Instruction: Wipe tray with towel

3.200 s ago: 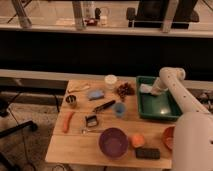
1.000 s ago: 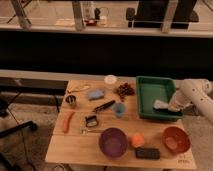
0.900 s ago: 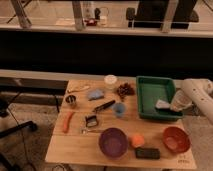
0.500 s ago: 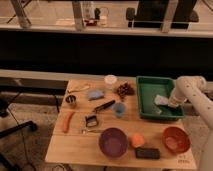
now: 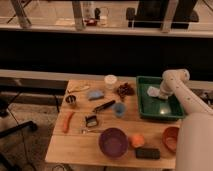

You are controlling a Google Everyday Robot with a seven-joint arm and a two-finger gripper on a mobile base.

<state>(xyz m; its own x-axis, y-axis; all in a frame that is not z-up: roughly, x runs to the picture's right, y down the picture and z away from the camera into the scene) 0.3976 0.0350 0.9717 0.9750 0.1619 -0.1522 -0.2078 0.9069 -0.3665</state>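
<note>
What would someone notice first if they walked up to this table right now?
The white robot arm coming in from the right stands out, with its gripper down inside the green tray on the table's right side, beside a white towel. Next come the purple bowl near the front edge and the orange carrot on the left.

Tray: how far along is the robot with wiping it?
Done: the towel already lies inside the green tray, toward its back. In hand: the end effector is down at the towel's right edge. Left: the rest of the wiping across the tray's floor. Nothing visible shows how much has been covered, so probably some of it remains.
</note>
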